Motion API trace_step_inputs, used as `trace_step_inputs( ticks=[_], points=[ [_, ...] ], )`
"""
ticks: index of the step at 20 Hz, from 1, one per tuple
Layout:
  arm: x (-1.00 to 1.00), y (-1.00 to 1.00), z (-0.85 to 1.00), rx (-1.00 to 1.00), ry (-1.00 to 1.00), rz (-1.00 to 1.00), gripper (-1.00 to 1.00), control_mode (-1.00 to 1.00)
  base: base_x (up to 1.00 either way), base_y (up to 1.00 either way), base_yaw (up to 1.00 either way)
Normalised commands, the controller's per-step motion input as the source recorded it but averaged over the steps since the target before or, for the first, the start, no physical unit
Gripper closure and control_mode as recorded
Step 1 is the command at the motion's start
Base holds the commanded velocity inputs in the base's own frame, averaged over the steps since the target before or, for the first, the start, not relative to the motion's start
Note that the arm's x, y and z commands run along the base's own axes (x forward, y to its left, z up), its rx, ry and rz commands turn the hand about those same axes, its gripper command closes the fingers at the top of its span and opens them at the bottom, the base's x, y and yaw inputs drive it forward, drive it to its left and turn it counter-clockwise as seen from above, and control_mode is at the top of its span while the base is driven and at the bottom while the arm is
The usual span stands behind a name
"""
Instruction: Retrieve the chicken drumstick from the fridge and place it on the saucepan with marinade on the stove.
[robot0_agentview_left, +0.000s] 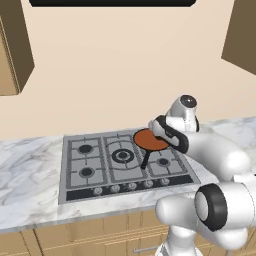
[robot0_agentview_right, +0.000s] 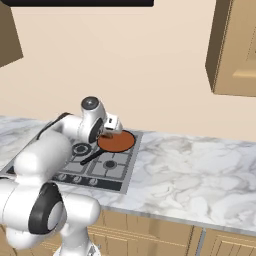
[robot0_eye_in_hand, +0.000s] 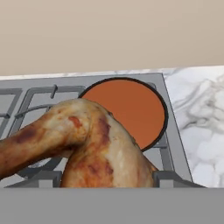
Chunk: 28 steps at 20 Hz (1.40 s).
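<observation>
Over the stove (robot0_agentview_left: 125, 160), in the left base view, your gripper (robot0_agentview_left: 161, 131) sits at the 3 o'clock rim of the saucepan (robot0_agentview_left: 149, 140), which rests on the rear right burner with its black handle pointing toward the knobs. You cannot read the jaws from this side.

From the right base view, the gripper (robot0_agentview_right: 107, 132) hangs at the pan's 9 o'clock edge, and a small brown lump under it is the chicken drumstick (robot0_agentview_right: 106, 134), just above the marinade (robot0_agentview_right: 119, 142).

Through the hand view, the chicken drumstick (robot0_eye_in_hand: 83, 144) fills the foreground between the finger tips, one of which shows grey at 5 o'clock (robot0_eye_in_hand: 168, 178). The jaws stand wide and are clamped on the thick meaty end; the thin end juts toward 9 o'clock. The saucepan (robot0_eye_in_hand: 131, 105) lies beyond, toward 1 o'clock.

Judgement: the piece is light, firm but slightly yielding, its glazed skin probably slippery. Your hold on the thick part is the right one; the tapered bone end would likely pivot.
</observation>
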Motion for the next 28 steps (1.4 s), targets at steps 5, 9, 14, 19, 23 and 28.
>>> trace_step_inputs(
  ticks=[5,9,14,19,23,28],
  points=[
    [0.36,0.0,-0.18,0.0,0.0,0.0,1.0,-1.0,0.0,0.0,0.0],
    [0.15,0.0,-0.26,0.0,0.0,0.0,1.0,-1.0,0.0,0.0,0.0],
    [0.14,0.0,-0.3,0.0,0.0,0.0,1.0,-1.0,0.0,0.0,0.0],
    [0.19,0.0,-0.23,0.0,0.0,0.0,1.0,-1.0,0.0,0.0,0.0],
    [0.23,0.0,-0.19,0.0,0.0,0.0,1.0,-1.0,0.0,0.0,0.0],
    [0.29,0.0,-0.18,0.0,0.0,0.0,1.0,-1.0,0.0,0.0,0.0]
  ],
)
